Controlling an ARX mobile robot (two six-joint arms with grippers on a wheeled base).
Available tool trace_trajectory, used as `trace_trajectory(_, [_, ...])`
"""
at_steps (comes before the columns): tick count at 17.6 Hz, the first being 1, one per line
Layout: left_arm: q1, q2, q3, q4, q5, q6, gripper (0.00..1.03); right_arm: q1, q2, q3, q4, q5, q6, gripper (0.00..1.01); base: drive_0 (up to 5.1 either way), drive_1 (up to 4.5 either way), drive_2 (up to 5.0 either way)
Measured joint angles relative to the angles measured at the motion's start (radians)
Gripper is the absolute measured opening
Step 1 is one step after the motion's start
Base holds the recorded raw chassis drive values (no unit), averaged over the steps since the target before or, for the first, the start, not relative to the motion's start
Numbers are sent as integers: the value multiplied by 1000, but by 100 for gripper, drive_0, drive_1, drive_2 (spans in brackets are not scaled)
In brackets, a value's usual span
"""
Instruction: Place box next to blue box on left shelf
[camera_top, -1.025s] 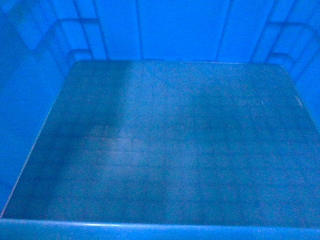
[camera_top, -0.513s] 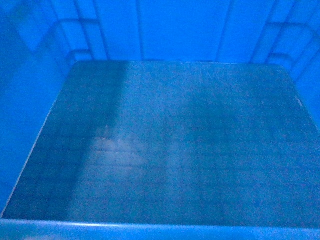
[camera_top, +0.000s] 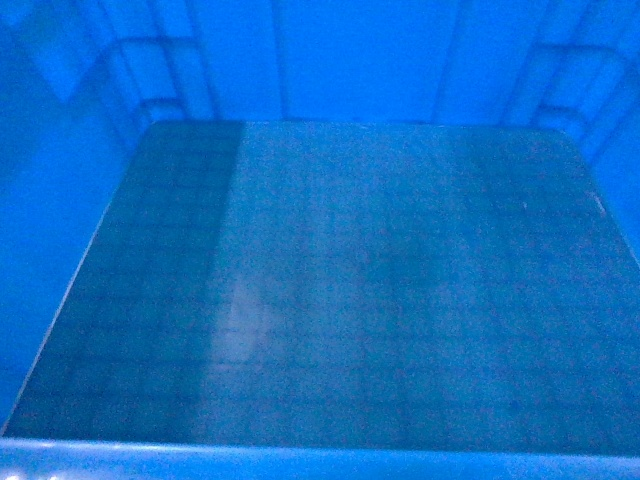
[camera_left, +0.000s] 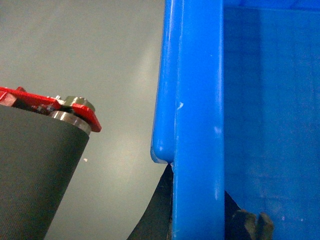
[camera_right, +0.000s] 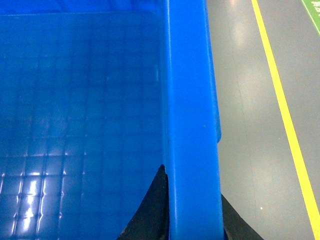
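Note:
The box (camera_top: 340, 290) fills the head view: bright blue walls and a grid-embossed floor, seen from above and empty. My left gripper (camera_left: 197, 207) is shut on the box's left rim (camera_left: 197, 100), one dark finger (camera_left: 161, 210) outside the wall and one inside. My right gripper (camera_right: 194, 205) is shut on the right rim (camera_right: 192, 100), its dark fingers (camera_right: 152, 205) straddling the wall. The box hangs above grey floor. The left shelf and the other blue box are out of view.
Grey floor (camera_left: 100, 60) lies under the box's left side. A dark cylinder (camera_left: 35, 170) with a red bracket and metal bolt (camera_left: 75, 106) sits close at the left. On the right, a yellow floor line (camera_right: 282, 100) runs along the grey floor.
The box keeps the same place in the head view. Only the pale light reflection on its floor has shifted and narrowed, which suggests the box and robot are moving together.

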Motion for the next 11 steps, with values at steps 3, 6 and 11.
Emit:
trace_trajectory(3, [0, 0, 0, 0, 0, 0, 8, 0, 0, 0, 1, 0, 0, 9, -150, -150, -150])
trace_trajectory(6, [0, 0, 0, 0, 0, 0, 8, 0, 0, 0, -1, 0, 0, 9, -150, -150, -150])
trace_trajectory(11, [0, 2, 0, 0, 1, 0, 8, 0, 0, 0, -2, 1, 0, 9, -38, -38, -38])
